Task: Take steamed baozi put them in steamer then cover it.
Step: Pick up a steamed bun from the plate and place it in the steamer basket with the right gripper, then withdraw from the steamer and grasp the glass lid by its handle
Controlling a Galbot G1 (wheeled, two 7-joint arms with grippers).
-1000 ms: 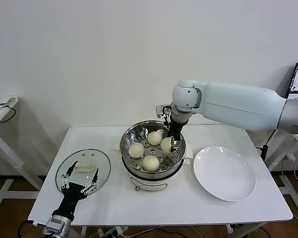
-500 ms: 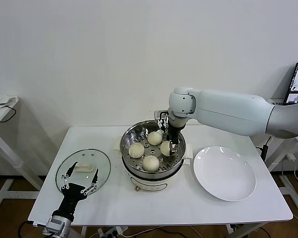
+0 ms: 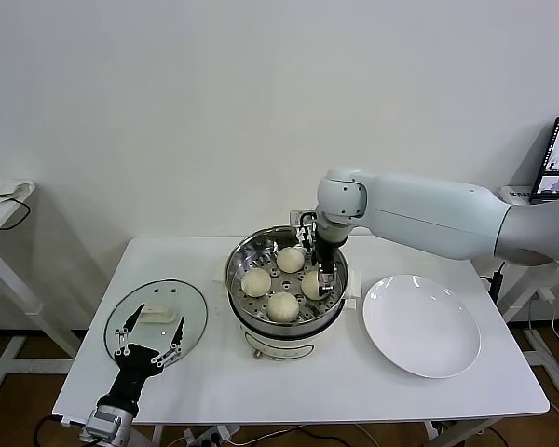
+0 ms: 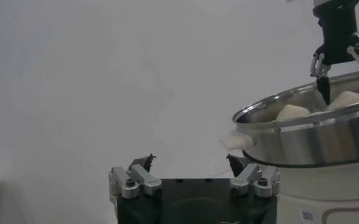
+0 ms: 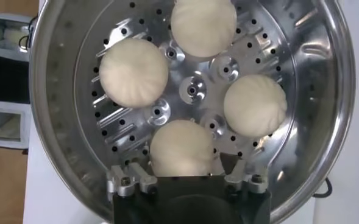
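Note:
The steamer (image 3: 287, 321) stands mid-table with four baozi on its perforated tray (image 5: 191, 91). They lie at the far side (image 3: 290, 259), left (image 3: 256, 281), near side (image 3: 282, 305) and right (image 3: 310, 282). My right gripper (image 3: 323, 277) is low inside the steamer, open, with its fingers on either side of the right baozi (image 5: 182, 148), which rests on the tray. The cover (image 3: 188, 303), with its white handle (image 3: 156, 316), lies flat on the table to the left. My left gripper (image 3: 149, 337) is open and empty over the cover's near edge.
A flat white plate (image 3: 421, 324) lies to the right of the steamer. The left wrist view shows the steamer wall (image 4: 307, 137) and my right gripper (image 4: 344, 58) above it. A side table (image 3: 0, 200) stands at far left.
My right gripper has come down into the steamer with the right-hand baozi, which now rests on the tray. The left arm has not moved.

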